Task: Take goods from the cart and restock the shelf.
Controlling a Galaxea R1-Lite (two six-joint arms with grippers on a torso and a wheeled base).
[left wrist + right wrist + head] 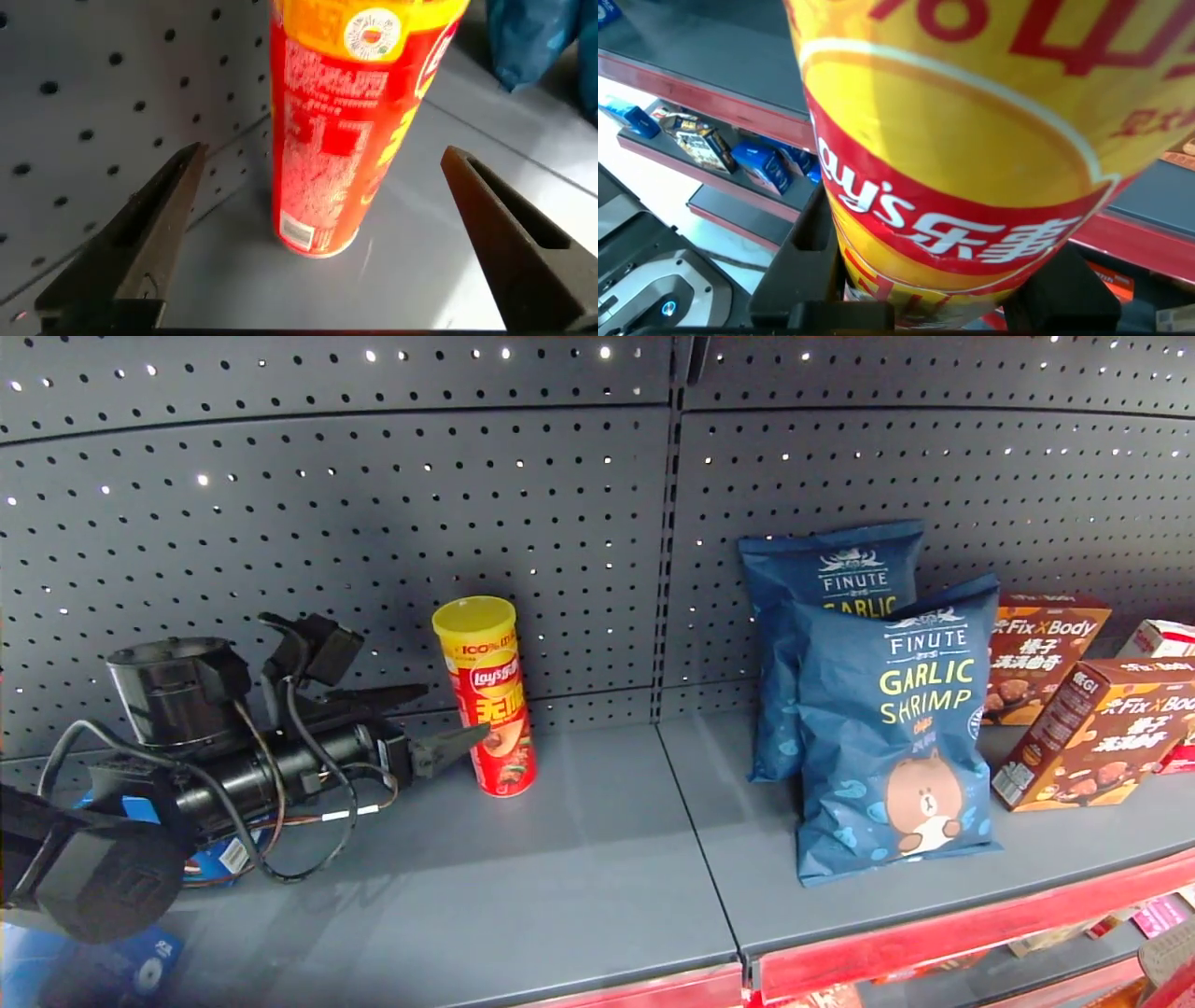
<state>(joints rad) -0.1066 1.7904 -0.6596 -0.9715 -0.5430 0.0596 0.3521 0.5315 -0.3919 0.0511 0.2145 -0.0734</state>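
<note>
**A:** ok so where's the red can [485, 695] sat relative to the left gripper [456, 708]?

**B:** Dead ahead of the jaws, on the line of the gap. The jaws are spread wide and nothing is pinched. The fingers [159, 233] aren't seen touching it. The can is stood upright on the shelf [579, 859], so its long axis is vertical and crossways to the level fingers. One finger is on its pegboard [373, 523] side, the other on its front side.

**A:** nearer arm?

**B:** The left, easily. If backing out is what's called for next, it's probably best done straight back along the gap, or the can could get clipped and tipped. Well past the jaws, blue bags [887, 737] and boxes [1083, 737] are already stocked.

**A:** and the right gripper [934, 271]?

**B:** A yellow can [971, 168] looks to be clamped in its jaws and not yet shelved, going by the lower shelves seen behind it.

**A:** anything that can't be made out?

**B:** Plenty:
- The right contact is hidden by the can itself, and both of its ends are cut off.
- The red can's lid is cropped in the left wrist view.
- How far the tips reach along its sides can't be told.
- A blue thing [219, 859] under the left arm can't be identified.
</note>
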